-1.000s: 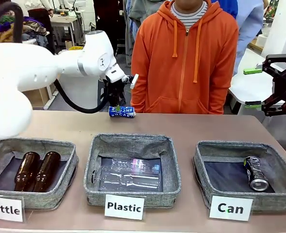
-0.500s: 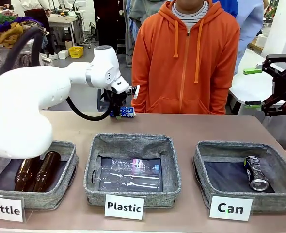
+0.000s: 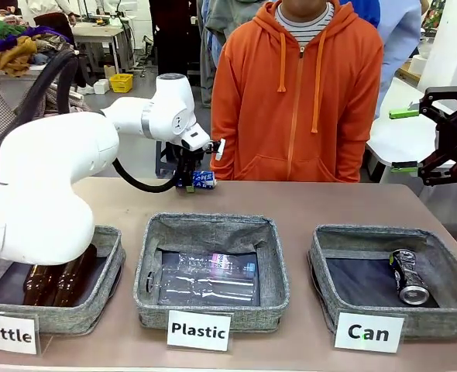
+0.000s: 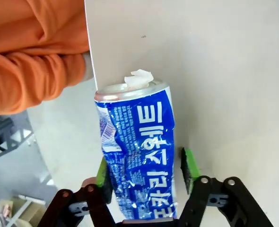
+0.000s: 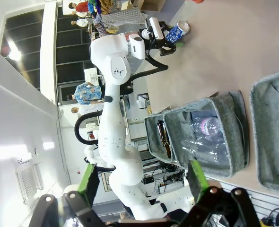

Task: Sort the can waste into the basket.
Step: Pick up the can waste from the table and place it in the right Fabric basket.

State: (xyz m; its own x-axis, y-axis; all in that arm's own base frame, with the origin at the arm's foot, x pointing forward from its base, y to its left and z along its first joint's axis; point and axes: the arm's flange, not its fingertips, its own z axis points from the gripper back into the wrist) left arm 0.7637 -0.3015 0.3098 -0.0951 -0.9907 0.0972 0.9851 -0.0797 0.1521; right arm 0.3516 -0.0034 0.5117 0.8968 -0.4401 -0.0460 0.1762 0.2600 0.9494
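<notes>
The dented blue drink can with white lettering lies on its side at the far edge of the tan table, in front of the person in the orange hoodie. The left claw sits astride it: one green pad presses the can's side, the other stands just off it, so the grip looks nearly but not fully closed. Over the last second the left arm has swung its elbow inward while the claw came down onto the can, which suggests a pickup is about to begin. The square grey fabric basket labelled "Can" already holds a dark can with a silver end. The right claw hangs wide open and empty, high above that basket.
</notes>
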